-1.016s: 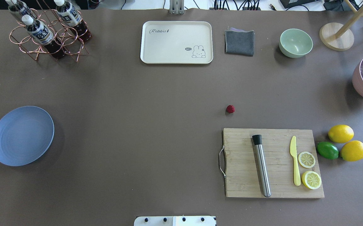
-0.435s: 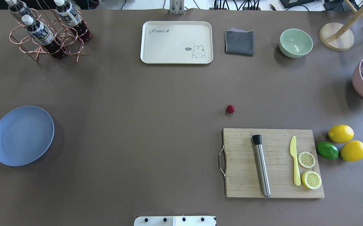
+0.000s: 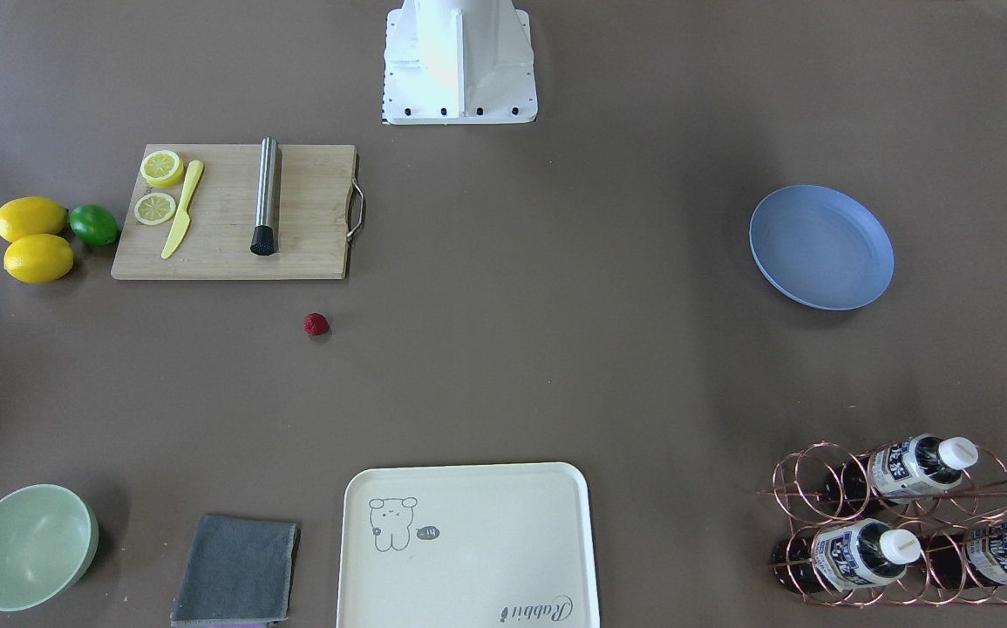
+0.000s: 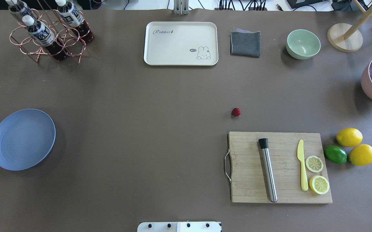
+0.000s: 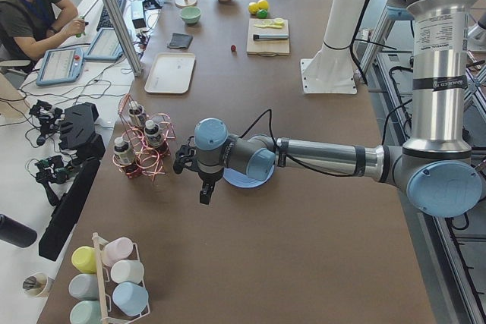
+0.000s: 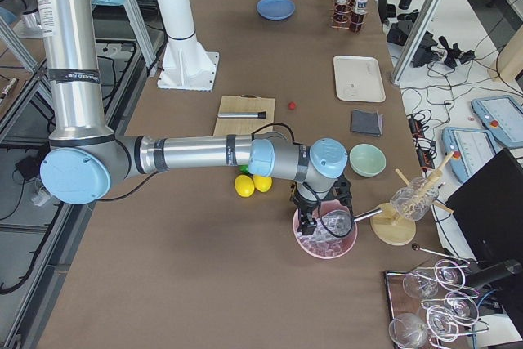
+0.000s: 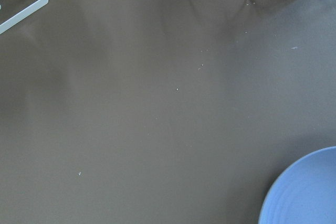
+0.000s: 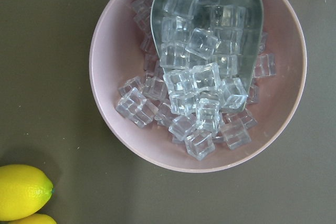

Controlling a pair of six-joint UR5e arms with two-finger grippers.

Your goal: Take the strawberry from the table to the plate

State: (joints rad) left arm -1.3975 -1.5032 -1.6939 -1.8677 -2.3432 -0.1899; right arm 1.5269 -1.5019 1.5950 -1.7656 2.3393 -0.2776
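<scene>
The strawberry (image 4: pixel 236 111) (image 3: pixel 316 324), small and dark red, lies on the brown table (image 4: pixel 140 129) just beyond the cutting board. The blue-grey plate (image 4: pixel 23 139) (image 3: pixel 820 247) rests empty at the table's left end, and its rim shows in the left wrist view (image 7: pixel 310 192). In the exterior left view my left gripper (image 5: pixel 205 195) hangs beside the plate, near the bottle rack. Only the exterior right view shows my right gripper (image 6: pixel 311 222), which hovers over the pink ice bowl, far from the strawberry. Both grippers are open.
A cutting board (image 4: pixel 279 167) carries a metal muddler, a yellow knife and lemon slices. Lemons and a lime (image 4: pixel 334 153) lie right of it. At the far edge are a cream tray (image 4: pixel 181 43), grey cloth (image 4: pixel 245 43), green bowl (image 4: pixel 303 44) and bottle rack (image 4: pixel 49 32).
</scene>
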